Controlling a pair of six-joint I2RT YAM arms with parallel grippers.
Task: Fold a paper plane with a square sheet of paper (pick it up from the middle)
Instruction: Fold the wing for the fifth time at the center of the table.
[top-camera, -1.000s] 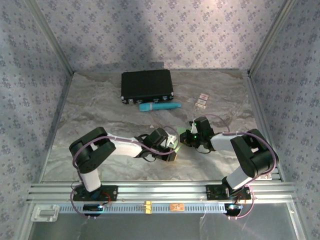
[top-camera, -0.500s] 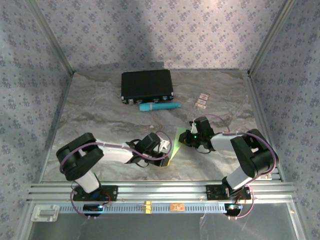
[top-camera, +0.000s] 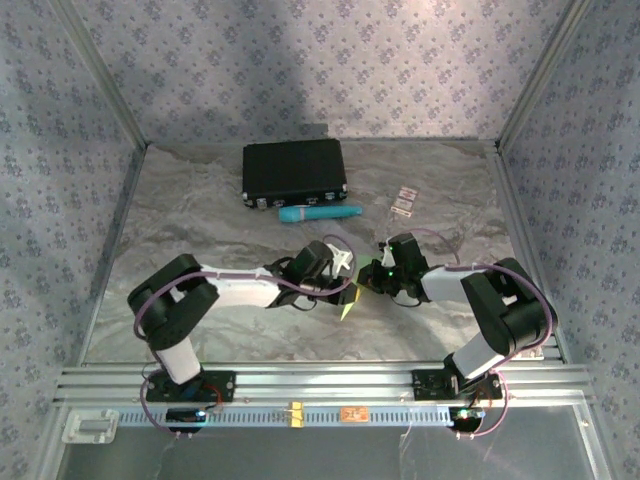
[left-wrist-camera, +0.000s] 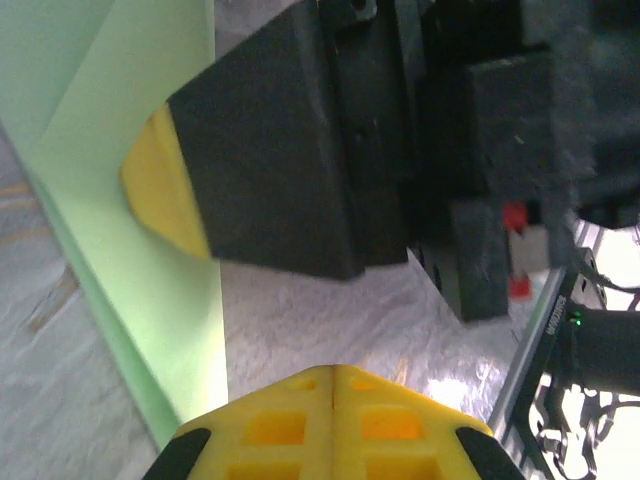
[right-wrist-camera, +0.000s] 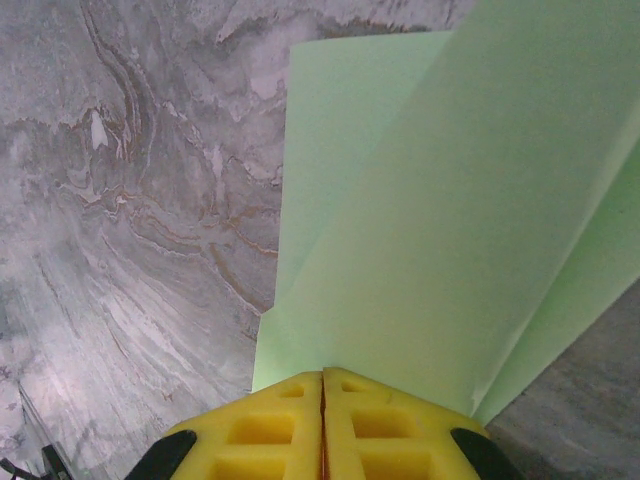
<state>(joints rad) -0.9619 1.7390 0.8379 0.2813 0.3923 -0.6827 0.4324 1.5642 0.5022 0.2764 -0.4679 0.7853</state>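
Note:
The square sheet of paper (right-wrist-camera: 440, 230), pale green and part-folded into layers, lies on the marble table between the two arms; a small corner of it (top-camera: 349, 304) pokes out under the grippers. My right gripper (right-wrist-camera: 322, 373) is shut on the paper. In the left wrist view its dark finger with a yellow tip (left-wrist-camera: 165, 195) rests over the paper (left-wrist-camera: 110, 190). My left gripper (left-wrist-camera: 333, 368) is shut on nothing, just beside the paper's edge and close to the right gripper (top-camera: 368, 281).
A black case (top-camera: 294, 172) stands at the back of the table, with a teal tube (top-camera: 318, 213) in front of it. Two small cards (top-camera: 404, 200) lie to the right. Patterned walls and metal rails close in the table.
My left gripper swung down and left along the paper, then came back up and right next to the right gripper. Less paper shows now. The right arm stayed put.

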